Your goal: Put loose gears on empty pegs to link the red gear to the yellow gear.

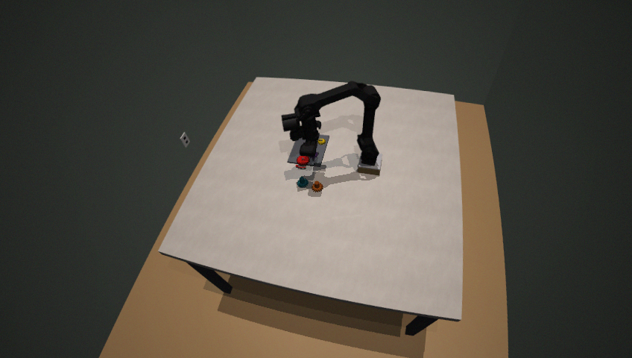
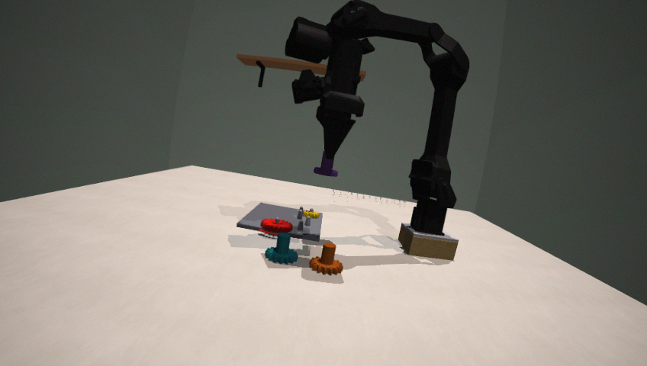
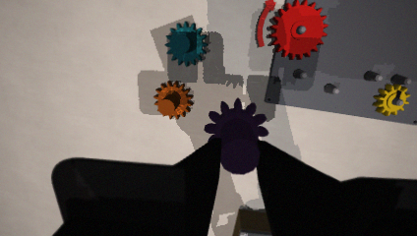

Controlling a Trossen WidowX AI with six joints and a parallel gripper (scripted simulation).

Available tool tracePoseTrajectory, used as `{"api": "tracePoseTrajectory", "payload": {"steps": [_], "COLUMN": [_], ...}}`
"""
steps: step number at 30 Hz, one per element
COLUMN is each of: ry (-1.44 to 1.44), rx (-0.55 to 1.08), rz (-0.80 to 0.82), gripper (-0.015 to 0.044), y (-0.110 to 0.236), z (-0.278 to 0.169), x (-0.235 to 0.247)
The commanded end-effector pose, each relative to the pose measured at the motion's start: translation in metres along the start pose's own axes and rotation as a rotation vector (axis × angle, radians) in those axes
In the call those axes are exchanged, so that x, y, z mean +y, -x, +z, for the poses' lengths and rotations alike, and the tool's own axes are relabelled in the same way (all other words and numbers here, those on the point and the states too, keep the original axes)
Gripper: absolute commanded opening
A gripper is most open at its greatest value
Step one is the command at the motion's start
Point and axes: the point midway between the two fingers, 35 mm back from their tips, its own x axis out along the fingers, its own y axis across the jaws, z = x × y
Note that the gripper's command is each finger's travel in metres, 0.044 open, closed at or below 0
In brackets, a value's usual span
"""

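Dim green walls enclosed the pale table (image 1: 355,239) (image 2: 136,290) (image 3: 59,128). Gripper fingers (image 1: 314,156) (image 2: 329,156) clasped the purple gear's (image 2: 326,171) (image 3: 238,123) stem, its teeth below them. Tilt or misalignment could jam it on a peg (image 2: 307,221) (image 3: 331,88); beyond the fingertips, the red gear (image 1: 302,159) (image 2: 275,225) (image 3: 298,30) risked being bumped.

In the wrist view, relative to the grey board (image 3: 344,54), its far side is cut off by the frame's edge; the black stripe on the yellow gear (image 3: 385,100) can be made out.
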Motion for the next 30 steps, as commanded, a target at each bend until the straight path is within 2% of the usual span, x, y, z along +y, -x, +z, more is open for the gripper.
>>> {"api": "tracePoseTrajectory", "payload": {"steps": [1,30], "ry": [0.002,0.002], "rx": [0.004,0.002], "rz": [-0.005,-0.01], "gripper": [0.0,0.0], "y": [-0.007,-0.059], "z": [0.003,0.024], "x": [-0.006,-0.059]}}
